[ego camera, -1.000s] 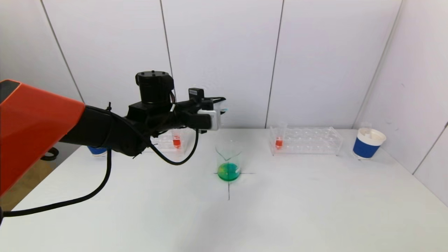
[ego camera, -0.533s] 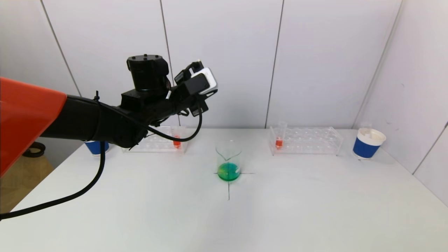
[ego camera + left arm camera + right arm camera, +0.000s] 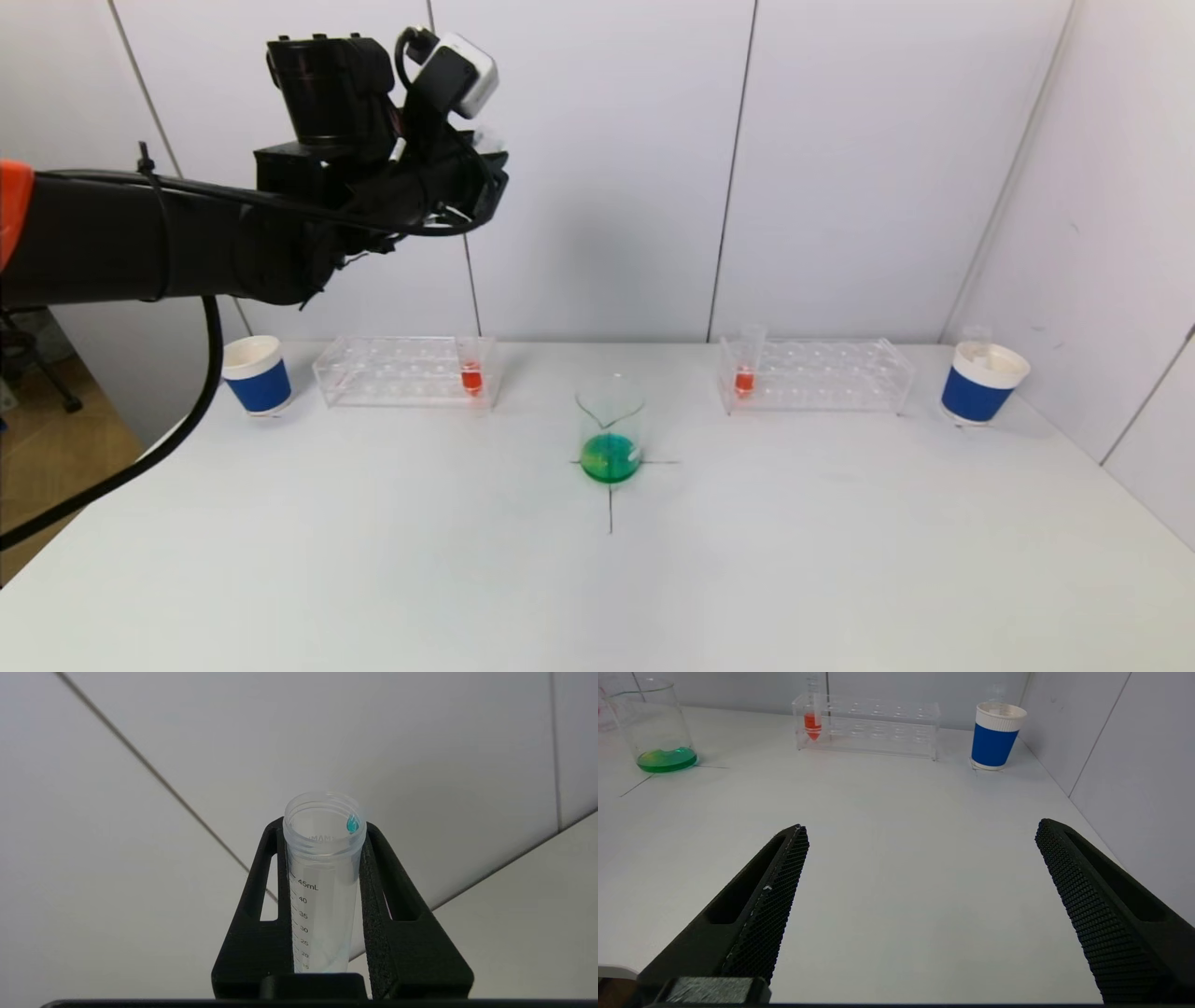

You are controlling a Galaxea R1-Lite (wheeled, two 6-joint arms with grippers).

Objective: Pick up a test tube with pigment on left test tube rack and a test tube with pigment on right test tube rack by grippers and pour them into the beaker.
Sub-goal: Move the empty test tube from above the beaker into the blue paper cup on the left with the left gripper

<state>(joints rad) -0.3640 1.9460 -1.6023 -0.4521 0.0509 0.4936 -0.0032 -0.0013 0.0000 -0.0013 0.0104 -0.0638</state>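
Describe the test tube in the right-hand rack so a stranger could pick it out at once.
On the white table, look past the beaker of green liquid to the clear right rack, beside a blue paper cup. The test tube stands upright in the rack's end slot nearest the beaker. It is that rack's only tube, with orange-red pigment at its tip.

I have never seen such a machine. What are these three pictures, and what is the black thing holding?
It is a two-armed robot. One picture looks down from its head; the other two come from cameras on its wrists. The left gripper, raised high above the table, is shut on an almost empty test tube with a blue-green drop at its rim. The right gripper is open and holds nothing. On the table stand a beaker with green liquid, two clear racks, each with one red-filled tube, and two blue paper cups.
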